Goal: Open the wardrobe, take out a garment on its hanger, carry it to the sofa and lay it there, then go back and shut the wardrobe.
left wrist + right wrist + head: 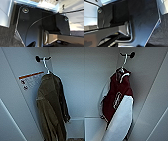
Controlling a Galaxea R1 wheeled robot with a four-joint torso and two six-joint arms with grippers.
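Observation:
I face the open wardrobe point(85, 84), white inside. The garment point(117, 94), a maroon jacket with white sleeves and a white chest emblem, hangs at the right. Its thin white hanger point(124, 62) is hooked over a dark peg point(131, 55) on the right wall. One white sleeve drapes down toward the bottom of the wardrobe. In both wrist views I see the dark top of my own base above grey carpet point(6, 37).
An olive-green jacket point(51, 107) hangs on a white hanger point(45, 64) from a peg point(38, 58) on the left wall, beside an orange-and-white label point(31, 79). A low white step point(93, 127) sits at the wardrobe's bottom. Open doors point(10, 122) flank both sides.

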